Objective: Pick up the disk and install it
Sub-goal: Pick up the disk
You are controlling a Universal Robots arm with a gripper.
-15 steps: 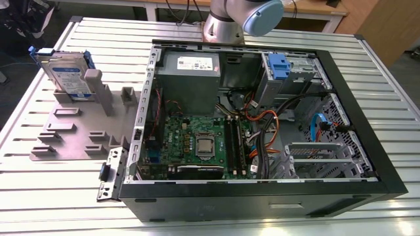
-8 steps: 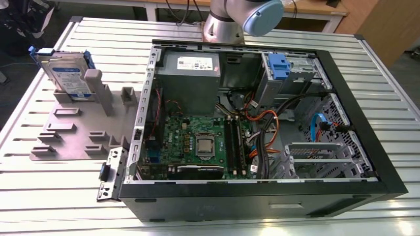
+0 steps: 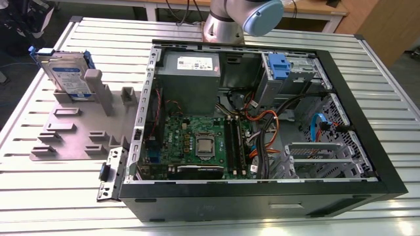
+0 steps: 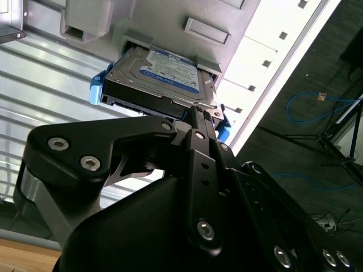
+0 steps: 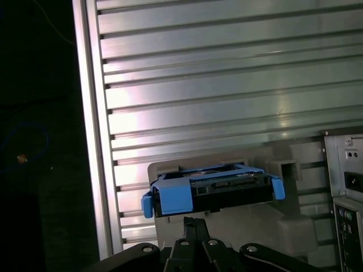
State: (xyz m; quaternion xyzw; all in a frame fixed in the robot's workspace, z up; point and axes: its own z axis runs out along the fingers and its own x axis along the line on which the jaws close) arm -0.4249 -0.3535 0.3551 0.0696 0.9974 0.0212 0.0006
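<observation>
Closest to my wrist cameras, the gripper (image 4: 195,113) hangs short of the disk (image 4: 170,71), holding nothing; it is fully shut. On the exterior view's left of the open computer case (image 3: 262,206), the disk stands upright in a grey stand (image 3: 72,128) just beside the case.

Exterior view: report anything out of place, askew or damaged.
Nothing looks damaged or spilled. The disk stands on edge in a grey holder on the table, to the exterior view's left of the open computer case, not yet in it. Loose cables lie inside the case.
</observation>
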